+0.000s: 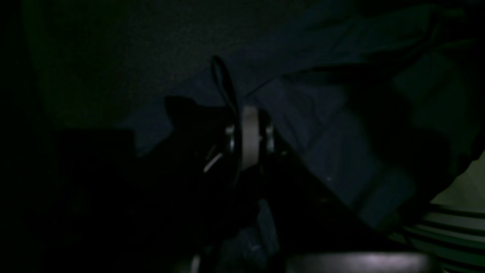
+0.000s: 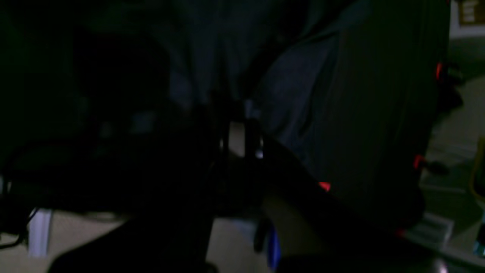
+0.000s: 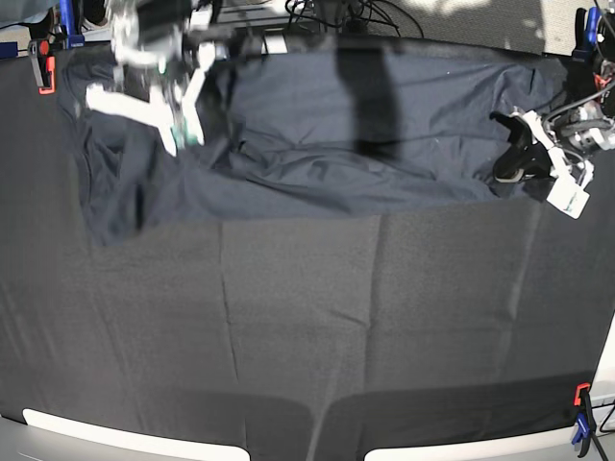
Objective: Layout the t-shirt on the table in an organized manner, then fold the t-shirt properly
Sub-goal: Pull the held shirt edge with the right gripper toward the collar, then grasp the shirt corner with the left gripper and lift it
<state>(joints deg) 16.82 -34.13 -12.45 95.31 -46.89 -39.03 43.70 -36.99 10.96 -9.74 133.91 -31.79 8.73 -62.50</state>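
Observation:
The dark navy t-shirt [image 3: 317, 134] lies spread and wrinkled across the far half of the black-clothed table [image 3: 307, 327], its left part hanging lower toward me. My right gripper [image 3: 187, 137] is over the shirt's left shoulder area. In the right wrist view the right gripper [image 2: 237, 113] has its jaws together, with the t-shirt [image 2: 288, 87] bunched up around the tips. My left gripper [image 3: 502, 173] sits at the shirt's right edge. In the left wrist view the left gripper [image 1: 248, 113] is shut, with a thin fold of the t-shirt [image 1: 322, 125] standing up at its tips.
Orange and blue clamps hold the cloth at the far left [image 3: 43, 72], far right [image 3: 581, 24] and near right [image 3: 580, 399] corners. Cables lie beyond the far edge [image 3: 336, 14]. A dark shadow band [image 3: 370, 96] crosses the shirt's middle.

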